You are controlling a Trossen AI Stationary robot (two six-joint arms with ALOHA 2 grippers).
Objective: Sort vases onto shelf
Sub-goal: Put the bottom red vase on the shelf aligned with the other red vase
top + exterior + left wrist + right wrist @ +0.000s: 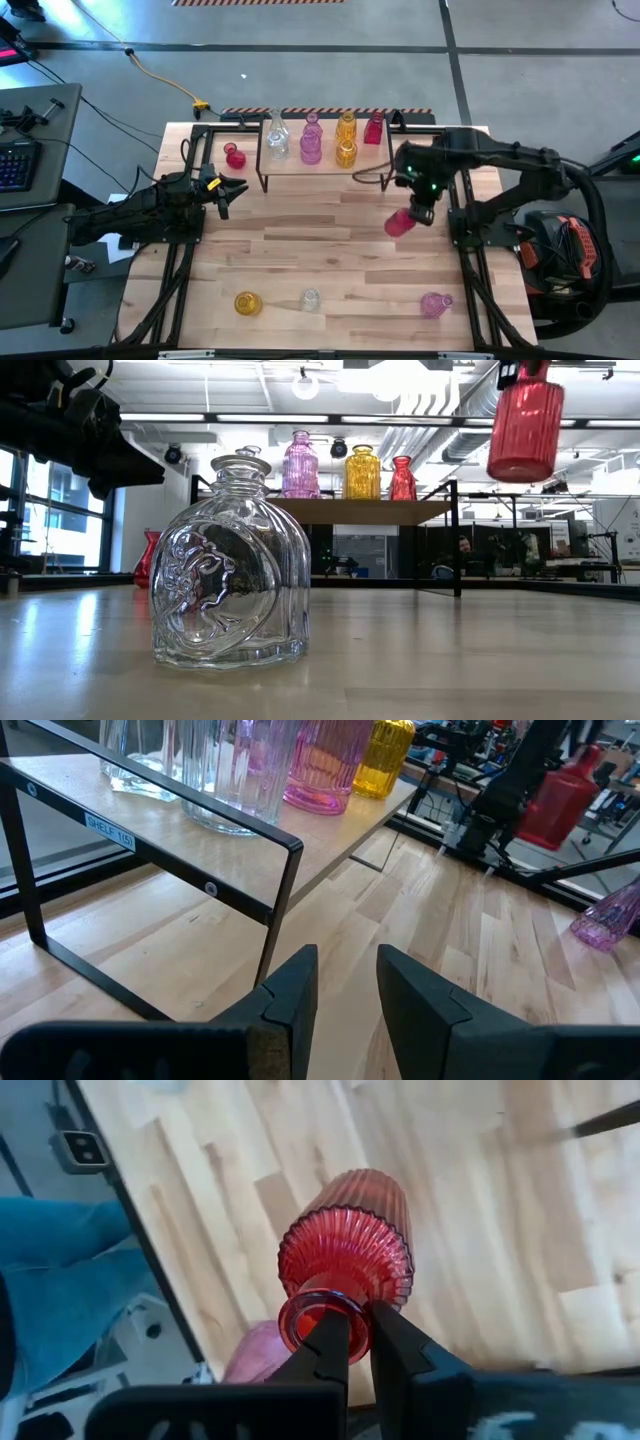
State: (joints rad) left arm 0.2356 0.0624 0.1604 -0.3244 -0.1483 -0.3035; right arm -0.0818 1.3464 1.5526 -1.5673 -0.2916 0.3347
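Note:
The shelf (330, 165) stands at the table's far middle and carries a clear (277, 138), a pink (311, 142), an amber (346, 140) and a red vase (374, 128). My right gripper (419, 212) is to the right of the shelf and nearer, shut on a red ribbed vase (399, 223) held high over the table (525, 420). My left gripper (236, 190) is open and empty in front of the shelf's left end, its fingers (345, 985) pointing past the shelf's leg. A small red vase (235, 156) stands on the table left of the shelf. My right gripper holds the red ribbed vase by the rim of its mouth (362, 1312), one finger inside the mouth and one outside the neck. The fingers come from above, pointing down. The vase hangs below them, near upright and lifted clear of the table.
Near the front edge lie an amber vase (247, 302), a clear vase (310, 298) that fills the low view's foreground (230, 560), and a pink vase (435, 303). Bare tabletop lies between them and the shelf. A person's leg in blue (60, 1280) shows beside the table.

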